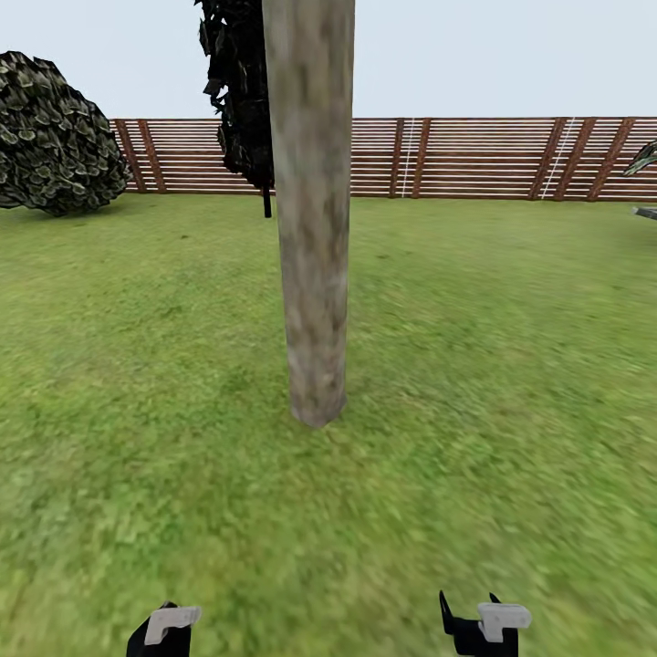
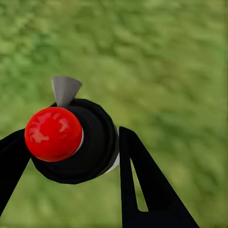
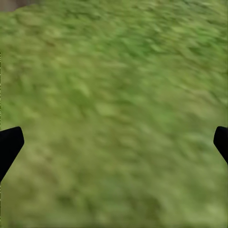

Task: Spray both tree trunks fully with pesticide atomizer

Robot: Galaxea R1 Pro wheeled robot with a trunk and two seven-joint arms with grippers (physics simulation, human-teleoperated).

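Head view: tree trunk [image 1: 312,210] stands dead ahead on the grass [image 1: 493,365], thick, mottled beige-grey, base planted just in front of me. Brown slat fence [image 1: 474,157] runs along the back, a dark round shrub [image 1: 55,137] at far left, a dark conifer [image 1: 239,91] behind the trunk. My left gripper [image 1: 162,631] and right gripper [image 1: 479,628] peek in at the bottom edge, both low.

Left wrist view: my left pincer is clamped around the pesticide atomizer [image 2: 76,140], black round body, glossy red ball top, small grey nozzle cone sticking out. Fingers [image 2: 142,180] sit either side of the body, touching it. Grass below, blurred.

Right wrist view: right pincer spread wide, fingertips [image 3: 9,145] at the frame edges, nothing between them, just blurry grass.

Handling judgement: atomizer looks rigid, smooth plastic, probably light, and the round body could roll or twist in the grip. Hold on the black body is the right spot, keeping clear of the nozzle. Which way the nozzle points relative to the trunk I can't really tell from here.
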